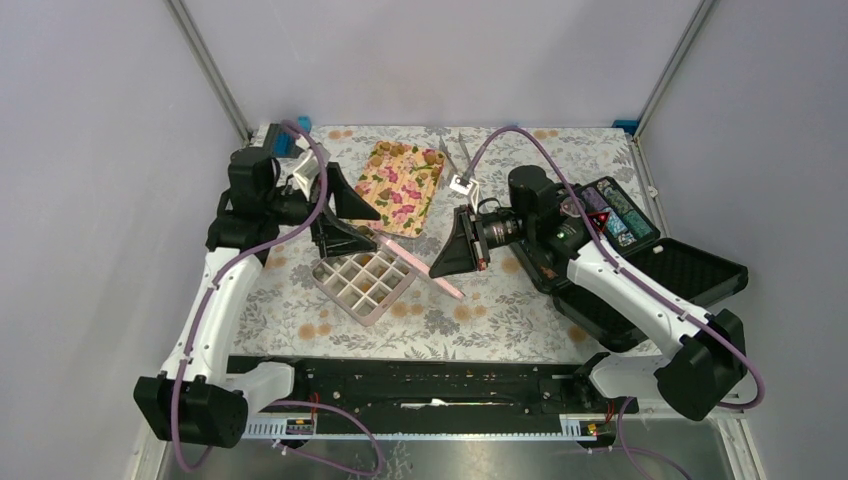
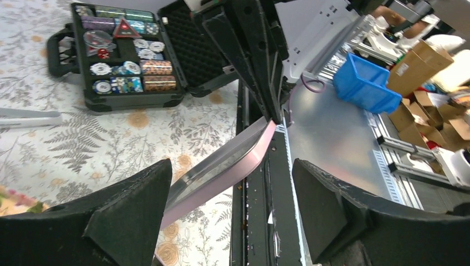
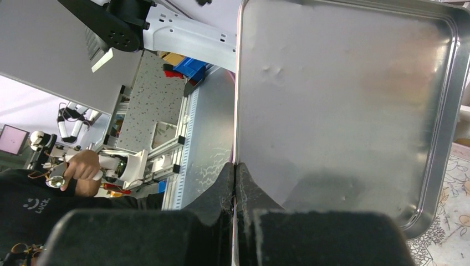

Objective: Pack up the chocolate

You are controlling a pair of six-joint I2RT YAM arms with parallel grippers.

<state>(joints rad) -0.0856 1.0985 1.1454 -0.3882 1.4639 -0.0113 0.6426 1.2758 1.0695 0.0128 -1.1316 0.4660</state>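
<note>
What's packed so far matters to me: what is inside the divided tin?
The visible cells of the divided tin look empty. The left gripper and the pink lid hide its far cells.

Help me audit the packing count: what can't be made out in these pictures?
Top view: whether the far cells of the divided tin hold chocolate; the left hand and pink lid overlap its far side.
Right wrist: the tin; the lid's silver inside, clamped in the right hand, fills the frame.
Left wrist: the tin, outside the frame; the hand's fingers block the bottom.
</note>
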